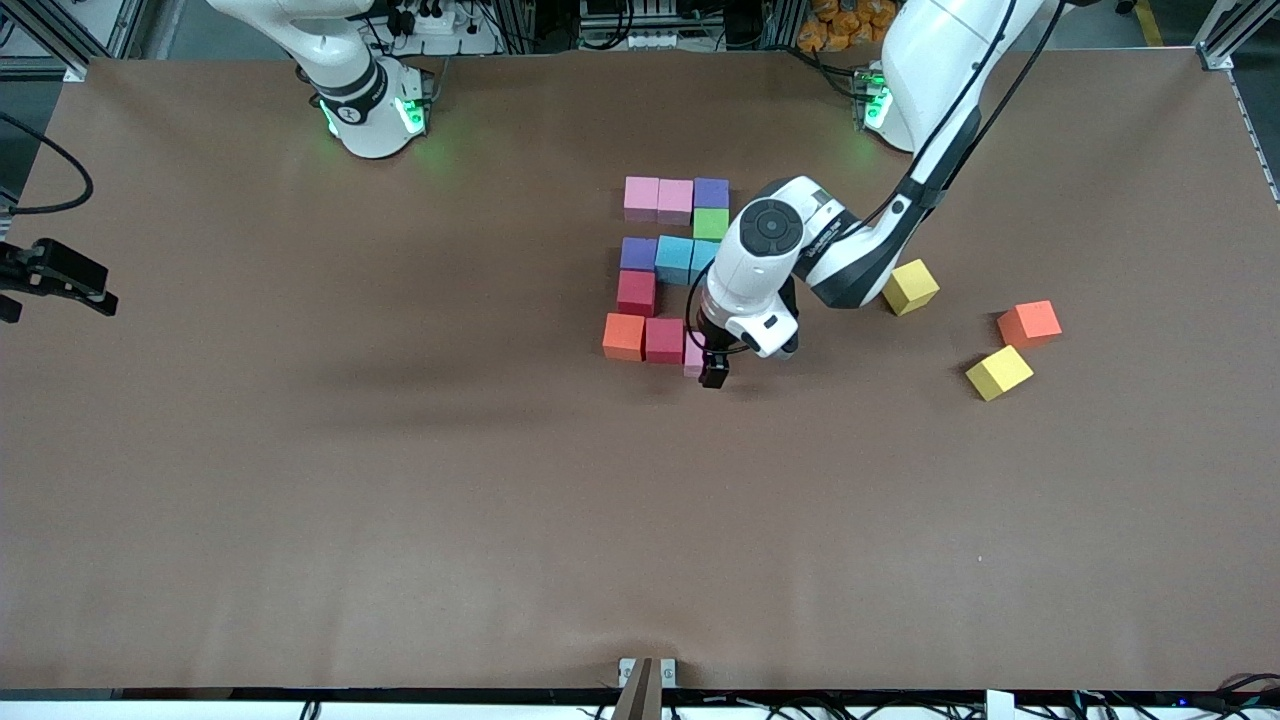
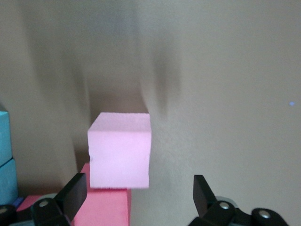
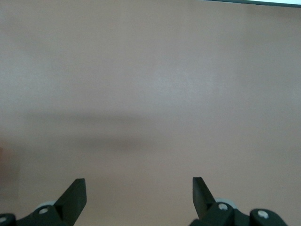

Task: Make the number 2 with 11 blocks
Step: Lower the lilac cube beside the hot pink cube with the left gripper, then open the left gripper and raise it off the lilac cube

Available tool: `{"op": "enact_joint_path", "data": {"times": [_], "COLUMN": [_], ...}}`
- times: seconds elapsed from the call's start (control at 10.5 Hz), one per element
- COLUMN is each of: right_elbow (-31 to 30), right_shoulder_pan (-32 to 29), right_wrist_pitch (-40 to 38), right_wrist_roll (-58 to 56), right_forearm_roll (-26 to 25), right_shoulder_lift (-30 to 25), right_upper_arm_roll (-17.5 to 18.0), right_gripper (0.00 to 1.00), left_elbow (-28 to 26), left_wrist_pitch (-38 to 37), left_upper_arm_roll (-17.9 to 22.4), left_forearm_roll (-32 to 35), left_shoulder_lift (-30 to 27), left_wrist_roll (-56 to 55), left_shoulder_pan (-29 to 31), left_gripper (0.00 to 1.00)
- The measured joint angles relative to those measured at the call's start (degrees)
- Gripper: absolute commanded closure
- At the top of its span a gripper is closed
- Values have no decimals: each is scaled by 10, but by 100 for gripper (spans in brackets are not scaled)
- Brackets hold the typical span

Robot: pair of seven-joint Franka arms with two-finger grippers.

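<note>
The blocks form a blocky number 2 [image 1: 674,258] mid-table: pink [image 1: 641,196], pink and purple farthest from the camera, then a green block [image 1: 711,223], then purple and two blue, then a red block [image 1: 636,292]. The nearest row is orange [image 1: 624,336], red [image 1: 664,340] and a pink block [image 2: 120,149]. My left gripper [image 1: 713,375] hovers open just over that pink block, which rests on the table against the red block [image 2: 106,207]. The fingers [image 2: 71,194] do not touch it. My right gripper [image 3: 138,190] waits open above bare table.
Three loose cubes lie toward the left arm's end of the table: a yellow cube [image 1: 910,286], an orange-red cube [image 1: 1029,323] and, nearer the camera, another yellow cube [image 1: 998,372]. The left arm's forearm [image 1: 850,260] reaches over the figure's edge.
</note>
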Motion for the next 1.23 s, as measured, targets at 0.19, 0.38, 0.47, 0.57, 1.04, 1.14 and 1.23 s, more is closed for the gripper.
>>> {"op": "enact_joint_path", "data": {"times": [0.19, 0.38, 0.47, 0.57, 1.04, 1.14, 1.23], "right_elbow": [0, 0, 0, 0, 0, 0, 0], "right_shoulder_pan": [0, 1, 1, 1, 1, 1, 1], "right_wrist_pitch": [-1, -2, -3, -3, -5, -5, -5], "right_wrist_roll": [0, 0, 0, 0, 0, 0, 0], "right_forearm_roll": [0, 0, 0, 0, 1, 1, 1], "right_shoulder_lift": [0, 0, 0, 0, 0, 0, 0], "right_upper_arm_roll": [0, 0, 0, 0, 0, 0, 1], "right_gripper": [0, 0, 0, 0, 0, 0, 0], "left_elbow": [0, 1, 1, 2, 6, 7, 10], "left_wrist_pitch": [-14, -20, -24, -29, -77, -88, -105], "left_upper_arm_roll": [-1, -1, -1, -1, 0, 0, 0], "left_forearm_roll": [0, 0, 0, 0, 1, 1, 1], "left_shoulder_lift": [-22, -39, -47, -55, -101, -112, -123], "left_wrist_roll": [0, 11, 25, 44, 197, 234, 266], "left_shoulder_pan": [2, 9, 12, 19, 70, 82, 90], "left_gripper": [0, 0, 0, 0, 0, 0, 0]}}
